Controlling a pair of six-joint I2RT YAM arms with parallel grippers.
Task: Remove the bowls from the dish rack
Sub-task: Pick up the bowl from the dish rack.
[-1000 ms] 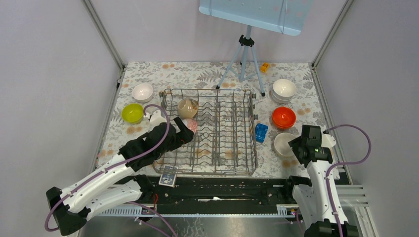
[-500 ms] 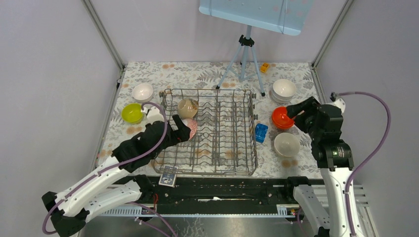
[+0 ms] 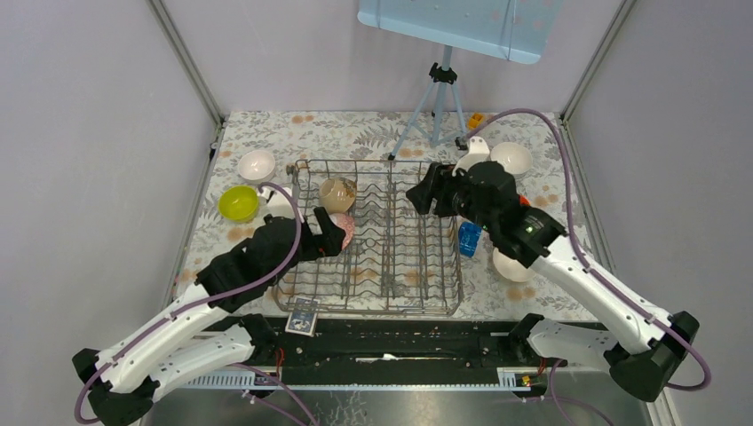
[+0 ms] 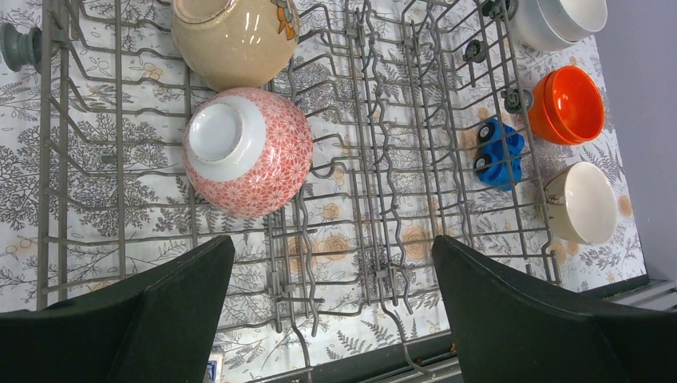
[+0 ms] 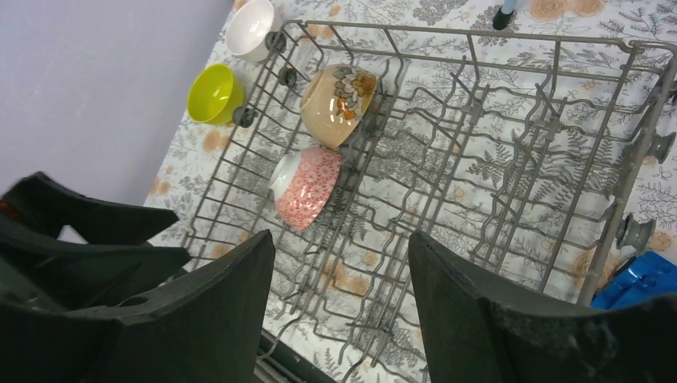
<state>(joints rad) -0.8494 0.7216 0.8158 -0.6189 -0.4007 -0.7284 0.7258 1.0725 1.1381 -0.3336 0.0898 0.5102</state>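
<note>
From above, the large rectangular grey wire dish rack (image 3: 417, 275) sits mid-table on the floral tablecloth (image 3: 337, 133). Two bowls lie on their sides among the tines in its far-left part: a glossy beige bowl (image 3: 337, 193) with a flower motif and, just nearer, a pink patterned bowl (image 3: 344, 227) with a white foot. The left gripper (image 3: 328, 233) hangs over the rack just beside the pink bowl, released and empty. The right gripper (image 3: 416, 197) hovers over the rack's far-right part, jaws parted, grasping nothing. Left of the rack stand a small white bowl (image 3: 257, 165) and a lime-yellow bowl (image 3: 238, 203). To its right are a second white bowl (image 3: 513, 158), possibly two stacked, a small blue plastic block (image 3: 469, 238) and a cream bowl (image 3: 508, 266) partly under the right arm. A grey tripod (image 3: 441, 98) stands at the far edge.

The left wrist view shows its black fingers (image 4: 120, 319) spread wide, the pink bowl ahead of them with its foot facing the camera. An orange-red bowl (image 4: 567, 104) sits outside the rack, between the white and cream ones.

In the right wrist view, only bare rack wires show between the parted fingers (image 5: 511, 319), and both racked bowls lie well apart from them
</note>
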